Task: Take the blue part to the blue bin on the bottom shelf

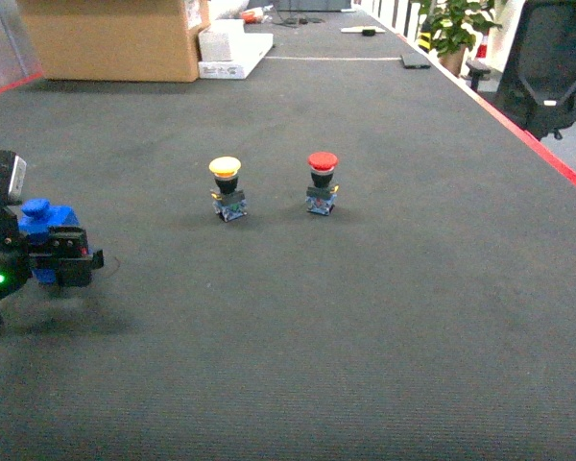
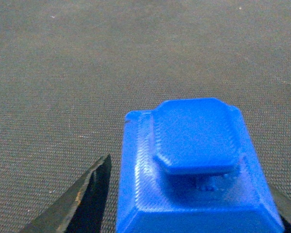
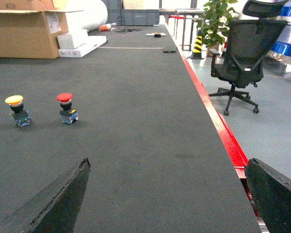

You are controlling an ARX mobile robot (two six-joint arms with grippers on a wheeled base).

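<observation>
left gripper [image 1: 53, 254]: at the far left edge of the head view, low over the mat, fingers closing on the blue part; green light glows on the arm body
left fingers [image 2: 80, 201]: wrist view shows one dark finger just left of the part, a sliver of the other at the part's lower right corner
blue part [image 2: 194, 170]: between the left fingers, upright, round-cornered knob on top of a wider square base; fills the lower right of the wrist view; in the head view it sits well left of the yellow-capped button and a bit nearer the camera
right gripper [image 3: 165, 194]: fingers spread wide apart, nothing between them; dark fingertips at both lower corners of the right wrist view; not seen in the head view
yellow-capped button [image 1: 227, 187]: upright on the mat, mid-left of the head view
red-capped button [image 1: 322, 181]: upright, right of the yellow-capped button, apart from it, same row
mat [image 1: 365, 317]: dark textured surface under everything, red border along its right edge
cardboard box [image 1: 115, 38]: far behind the yellow-capped button, at the back left
white flat boxes [image 1: 232, 48]: just right of the cardboard box
office chair [image 3: 242, 58]: black, on the floor off the mat's right edge, well right of the red-capped button
potted plant [image 3: 214, 19]: behind the chair
blue bin, bottom shelf: blue bins show on a shelf beyond the chair, at the right edge of the right wrist view
</observation>
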